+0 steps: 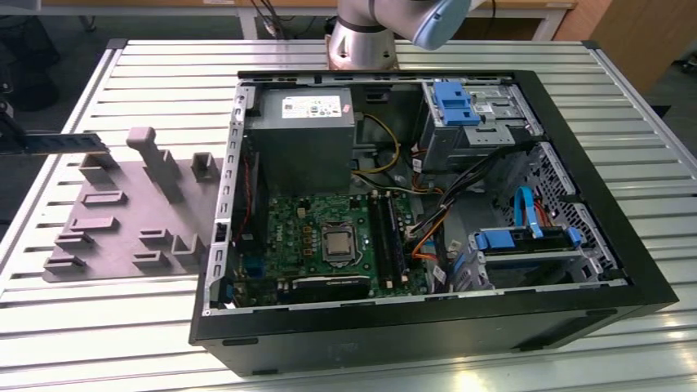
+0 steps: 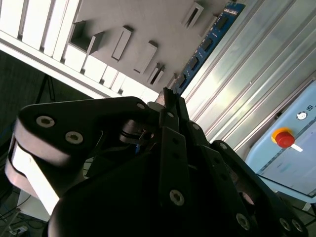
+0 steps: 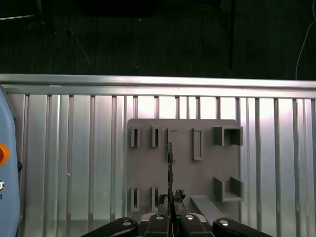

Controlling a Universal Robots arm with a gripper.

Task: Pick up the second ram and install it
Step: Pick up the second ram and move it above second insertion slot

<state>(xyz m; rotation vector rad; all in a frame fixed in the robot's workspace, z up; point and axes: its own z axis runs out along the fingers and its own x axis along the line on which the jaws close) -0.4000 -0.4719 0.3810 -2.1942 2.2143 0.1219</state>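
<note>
The gripper [image 3: 170, 200] is closed narrow on the second ram [image 2: 207, 44], its black fingers pinching one end of the blue-green stick while the rest of the stick juts straight out past the fingertips. In the first wrist view the stick is seen edge-on as a thin line; in the second wrist view its flat face with a row of dark chips shows. Behind the stick in both wrist views lies the grey holder tray [image 3: 148, 168] with its moulded slots and blocks; whether the stick touches the tray I cannot tell. In the exterior view the second ram [image 1: 65, 143] sits level at about ten o'clock of the frame, by the tray's far corner on the exterior view's left. The tray rests on the slatted metal table [image 1: 163, 73]. A pale blue box with a red button [image 2: 284, 139] stands beside the table. At three o'clock from the tray, well apart from the stick, the open computer case [image 1: 436, 327] lies on its side. Inside it are the green motherboard [image 1: 294, 237] and the long black memory slots [image 1: 387, 237]. The arm's base [image 1: 365, 41] stands at twelve o'clock, behind the case.
</note>
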